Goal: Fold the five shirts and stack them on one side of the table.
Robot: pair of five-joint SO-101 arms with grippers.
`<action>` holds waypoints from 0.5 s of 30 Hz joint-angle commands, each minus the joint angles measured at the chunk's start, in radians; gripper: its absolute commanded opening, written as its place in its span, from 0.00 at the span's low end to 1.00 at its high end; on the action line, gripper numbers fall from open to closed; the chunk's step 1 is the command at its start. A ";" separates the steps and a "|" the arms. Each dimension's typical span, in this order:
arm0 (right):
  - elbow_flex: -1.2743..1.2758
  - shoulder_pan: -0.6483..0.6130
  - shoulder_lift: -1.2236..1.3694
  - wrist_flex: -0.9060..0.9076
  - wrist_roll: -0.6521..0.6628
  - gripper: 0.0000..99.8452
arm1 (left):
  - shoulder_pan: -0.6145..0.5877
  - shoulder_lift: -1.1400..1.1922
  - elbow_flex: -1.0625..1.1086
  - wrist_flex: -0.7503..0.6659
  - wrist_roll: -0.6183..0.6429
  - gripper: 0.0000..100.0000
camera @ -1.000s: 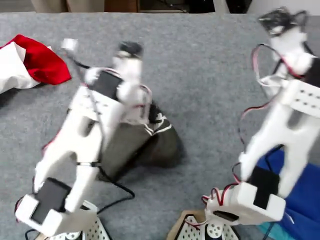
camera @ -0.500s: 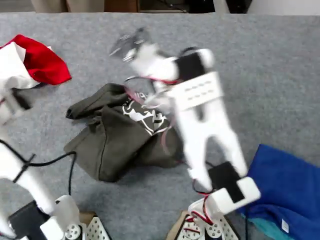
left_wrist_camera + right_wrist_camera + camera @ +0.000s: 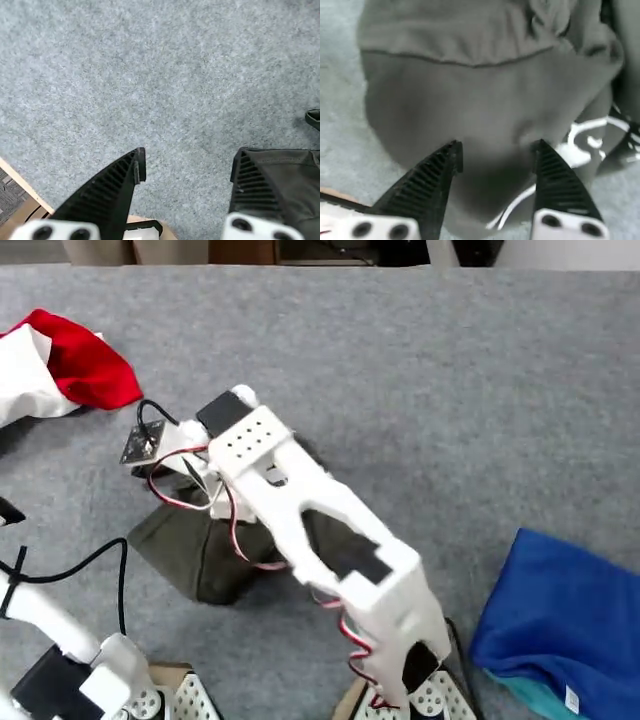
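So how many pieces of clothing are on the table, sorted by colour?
red and white shirt: 1
dark olive shirt: 1
blue shirt: 1
teal shirt, just an edge under the blue one: 1
Total: 4

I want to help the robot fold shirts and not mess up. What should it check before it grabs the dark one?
1. Right end effector open: ok, its jaws stand apart.
2. Right end effector above the dark shirt: ok, the cloth lies under it.
3. Its fingers touching the cloth: cannot tell.
4. Dark shirt lying flat: not ok, it is bunched and creased.
5. Left end effector free: ok, it is open and holds nothing, over the bare table by the shirt's edge.
6. Other shirts out of the way: ok, the blue shirt and the red and white shirt lie apart from the dark one.
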 commanded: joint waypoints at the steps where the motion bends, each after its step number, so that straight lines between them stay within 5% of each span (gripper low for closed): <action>1: -0.143 0.081 0.117 -0.009 -0.009 0.14 | -0.008 -0.033 -0.003 -0.014 -0.005 0.28; 4: -0.263 0.166 0.234 -0.002 -0.011 0.00 | -0.008 -0.033 -0.003 -0.014 -0.005 0.28; 15: -0.625 0.564 0.317 0.069 -0.075 0.01 | -0.006 -0.033 -0.003 -0.014 -0.005 0.28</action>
